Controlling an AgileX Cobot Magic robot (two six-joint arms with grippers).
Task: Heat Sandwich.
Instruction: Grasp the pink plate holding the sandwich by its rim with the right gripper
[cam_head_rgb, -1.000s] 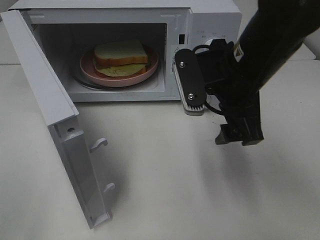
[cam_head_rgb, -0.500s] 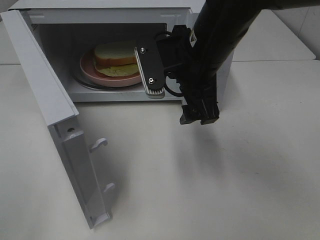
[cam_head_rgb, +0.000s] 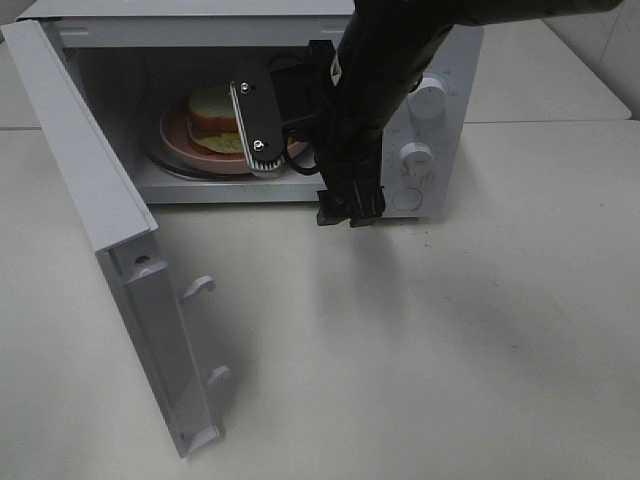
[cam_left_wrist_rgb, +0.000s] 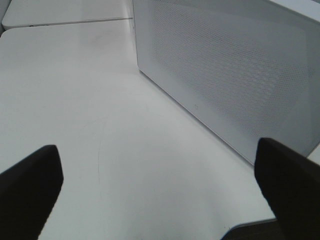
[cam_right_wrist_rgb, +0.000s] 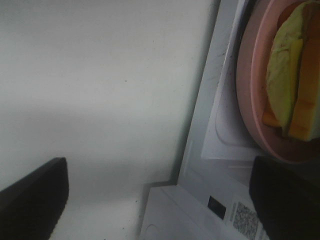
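Microwave (cam_head_rgb: 420, 110) stands at the far edge of the tabletop (cam_head_rgb: 450, 350), its door (cam_head_rgb: 110, 250) swung wide toward the left edge; the sandwich (cam_head_rgb: 212, 110) sits on the pink plate (cam_head_rgb: 190, 145) inside the cavity, on the turntable; partly hidden in the high view by the right arm.

Right gripper (cam_head_rgb: 350, 212) hangs in front of the cavity's lower lip, just clear of the control knobs (cam_head_rgb: 418, 155); its wrist view shows both fingers (cam_right_wrist_rgb: 32, 192) spread apart with nothing between them; plate rim and sandwich filling in sight beside it.

Left gripper (cam_left_wrist_rgb: 160, 200) also spread, holding nothing, facing the mesh side of the open door (cam_left_wrist_rgb: 225, 75) from near the left edge.

Judgement: work inside looks unfinished, so the step in hand is still at the plate; next move calls for the right arm to reach further into the opening, over the plate, then a push on the door's outer face to swing it shut; then the timer knob.
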